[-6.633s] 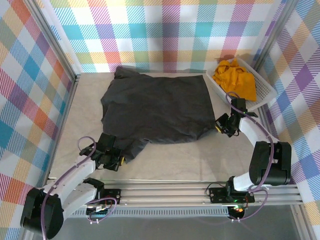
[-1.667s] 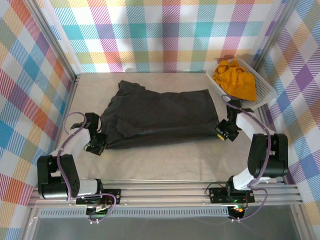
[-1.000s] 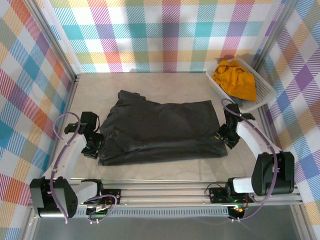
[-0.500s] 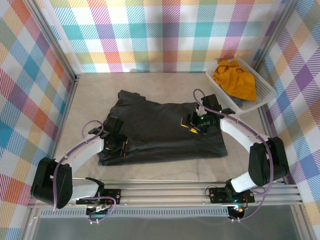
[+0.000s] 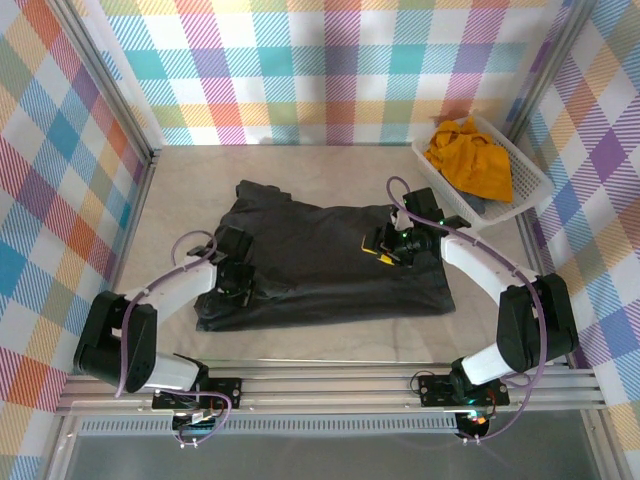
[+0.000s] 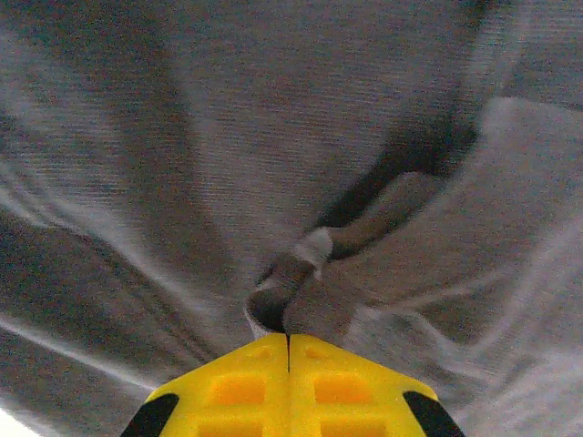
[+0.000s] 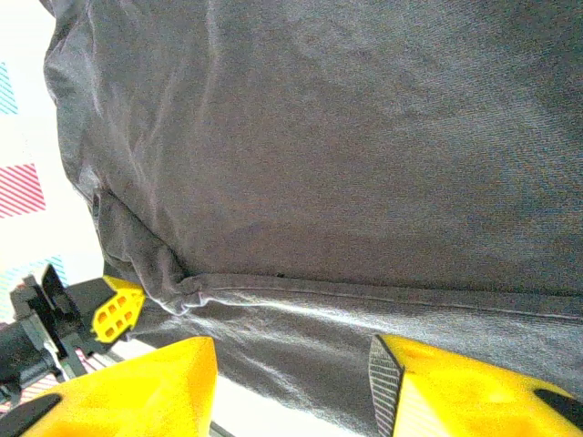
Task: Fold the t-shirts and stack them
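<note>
The left arm [image 5: 165, 295] bends in from the left side of the black t-shirt [image 5: 320, 275]. Its left gripper [image 5: 237, 284] is down on the shirt's left edge, jaws closed tight together with a small fold of cloth pinched between them. The right arm [image 5: 480, 265] arches in from the shirt's right side. The right gripper [image 5: 385, 247] hangs over the shirt's upper right part, jaws standing apart above the cloth.
</note>
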